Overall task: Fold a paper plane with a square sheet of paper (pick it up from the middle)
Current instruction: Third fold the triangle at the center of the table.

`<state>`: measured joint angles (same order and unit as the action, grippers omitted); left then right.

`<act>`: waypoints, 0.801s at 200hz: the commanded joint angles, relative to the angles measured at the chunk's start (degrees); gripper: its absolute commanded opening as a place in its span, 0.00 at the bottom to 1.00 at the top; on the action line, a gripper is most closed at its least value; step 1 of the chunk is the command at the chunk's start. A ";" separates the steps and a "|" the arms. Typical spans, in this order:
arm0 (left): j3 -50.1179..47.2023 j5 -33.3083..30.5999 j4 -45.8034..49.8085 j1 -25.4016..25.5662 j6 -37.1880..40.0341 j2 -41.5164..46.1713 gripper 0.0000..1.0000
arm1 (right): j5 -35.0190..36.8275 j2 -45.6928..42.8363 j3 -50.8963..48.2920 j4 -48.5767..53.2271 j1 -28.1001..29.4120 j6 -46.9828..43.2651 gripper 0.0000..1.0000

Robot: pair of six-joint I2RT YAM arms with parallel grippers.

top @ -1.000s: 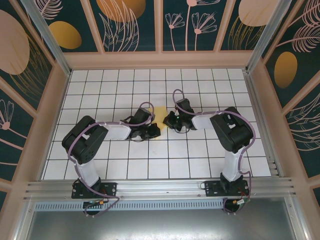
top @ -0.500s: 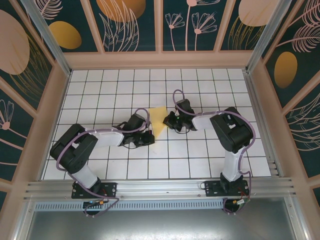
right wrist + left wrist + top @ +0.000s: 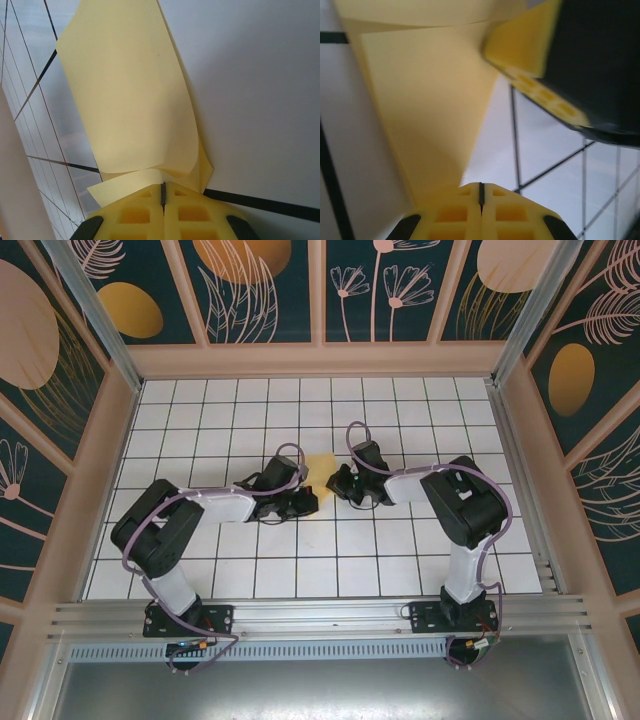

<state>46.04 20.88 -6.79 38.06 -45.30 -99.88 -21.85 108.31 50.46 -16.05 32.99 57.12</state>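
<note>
The thin, pale-yellow square sheet of paper (image 3: 320,466) stood partly folded near the middle of the white tiled table (image 3: 200,420), lifted between the two grippers.

The left gripper (image 3: 311,499) was clenched. In the left wrist view its yellow fingertips (image 3: 460,212) met with no gap, and the sheet (image 3: 420,110) rose from them, widening away from the hand. The right gripper (image 3: 336,481) was likewise clenched; in its wrist view the fingertips (image 3: 135,212) pinched the layered lower edge of the sheet (image 3: 130,95).

Governing relation: the sheet lay just far of the left gripper and just left of the right gripper, so both arms were equally close, each touching it. The right fingertip (image 3: 530,60) sat near the sheet's far part in the left wrist view.

Orientation: the narrow end pointed toward the left gripper. The long axis appeared to run near to far, though the top view was too small to confirm this. No dart shape was formed yet.
</note>
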 commanded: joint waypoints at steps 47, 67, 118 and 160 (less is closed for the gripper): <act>0.21 -3.97 4.46 0.26 0.33 -3.63 0.00 | -2.27 -4.17 -0.71 2.38 0.68 -10.47 0.00; -0.12 -3.49 4.24 0.26 0.29 -3.65 0.00 | -2.51 -5.84 -0.95 2.23 2.07 -12.58 0.00; -0.38 -2.78 3.72 0.25 0.33 -3.19 0.00 | -2.85 -2.50 1.28 3.87 4.60 -12.14 0.00; -2.59 -0.30 -4.12 0.25 -2.81 0.44 0.00 | -1.31 0.59 1.19 6.48 3.51 -9.37 0.00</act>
<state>45.50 19.90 -7.40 38.04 -45.87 -101.21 -23.86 106.80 50.89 -12.38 37.36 46.61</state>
